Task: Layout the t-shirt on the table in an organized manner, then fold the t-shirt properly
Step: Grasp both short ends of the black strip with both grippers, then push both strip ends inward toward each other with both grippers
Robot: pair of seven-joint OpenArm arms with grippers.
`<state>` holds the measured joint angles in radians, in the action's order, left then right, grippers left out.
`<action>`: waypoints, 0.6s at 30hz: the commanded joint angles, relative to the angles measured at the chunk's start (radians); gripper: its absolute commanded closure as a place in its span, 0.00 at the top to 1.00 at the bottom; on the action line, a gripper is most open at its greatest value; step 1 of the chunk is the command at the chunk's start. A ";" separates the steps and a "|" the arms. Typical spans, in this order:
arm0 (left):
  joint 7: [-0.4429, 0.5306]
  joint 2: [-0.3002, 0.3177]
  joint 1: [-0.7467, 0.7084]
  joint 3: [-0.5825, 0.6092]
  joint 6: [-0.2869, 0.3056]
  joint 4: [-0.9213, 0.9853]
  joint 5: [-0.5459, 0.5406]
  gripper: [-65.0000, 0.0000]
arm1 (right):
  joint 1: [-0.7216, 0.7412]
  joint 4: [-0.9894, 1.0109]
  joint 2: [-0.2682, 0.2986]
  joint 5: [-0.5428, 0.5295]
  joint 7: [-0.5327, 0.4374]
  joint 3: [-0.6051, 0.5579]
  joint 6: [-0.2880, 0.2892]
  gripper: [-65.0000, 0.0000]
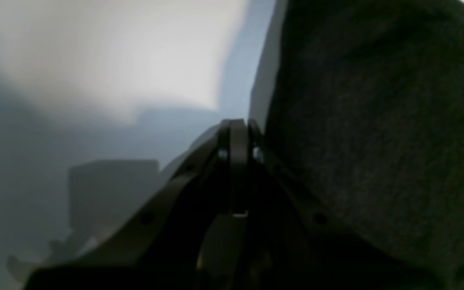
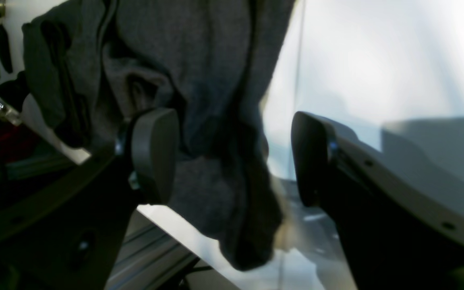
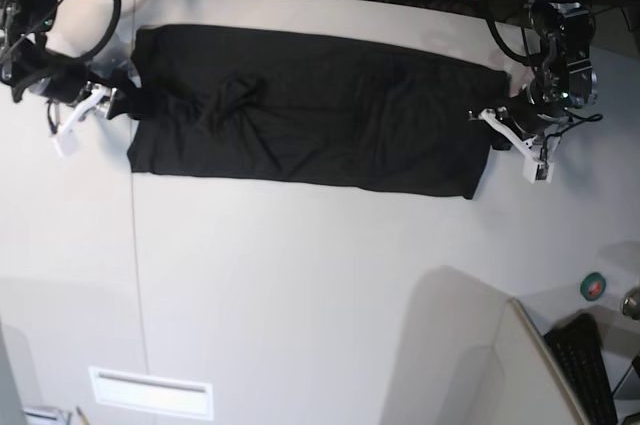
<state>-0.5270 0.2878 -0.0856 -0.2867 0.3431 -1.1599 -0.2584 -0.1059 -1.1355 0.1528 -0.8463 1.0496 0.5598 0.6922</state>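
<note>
Left wrist view first: I see my left gripper [image 1: 238, 137] with its jaws pressed together, nothing visibly between the tips, and the black t-shirt [image 1: 377, 141] just to the side of them. It's blurry, so I can't swear no thread of hem is pinched.

Right wrist view: my right gripper [image 2: 232, 157] stands wide open, and a bunched fold of cloth hangs in the gap without either pad squeezing it. Risk here, I reckon: if I close now I grab several layers at once, and any pull drags the whole clump instead of one edge.

Base view: the t-shirt lies as a long band across the far part of the white table [image 3: 320, 285], one gripper at each end. It has a crumpled ridge left of its middle. The far edge sits close to the table's curved rim, so a careless tug away from me could slide cloth over. Uneven pulling would skew the band.
</note>
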 commanded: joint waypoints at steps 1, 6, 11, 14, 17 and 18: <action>-0.018 0.012 0.000 -0.003 -0.003 -0.004 0.011 0.00 | 0.010 -0.010 0.008 -0.024 -0.004 0.003 0.006 0.63; -0.020 0.012 0.004 -0.003 -0.003 -0.004 0.011 0.00 | 0.028 0.030 0.006 -0.028 -0.004 -0.039 0.006 0.71; -0.020 0.012 0.002 -0.003 -0.003 -0.004 0.011 0.00 | 0.070 0.128 0.011 -0.023 -0.013 -0.108 0.006 0.71; -0.022 0.012 0.002 -0.003 -0.003 -0.004 0.011 0.00 | 0.077 0.140 0.011 -0.024 -0.013 -0.131 0.006 0.71; -0.022 0.012 0.002 -0.003 -0.003 -0.004 0.011 0.00 | 0.077 0.147 0.008 -0.023 -0.012 -0.129 0.006 0.71; -0.022 0.012 0.002 -0.003 -0.003 -0.004 0.011 0.00 | 0.076 0.147 0.008 -0.023 -0.006 -0.129 0.006 0.71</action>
<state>-0.5274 0.2882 -0.0849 -0.2867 0.3431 -1.1587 -0.2581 -0.0288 -0.9878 0.1513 -0.9024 1.0191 0.4297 0.7010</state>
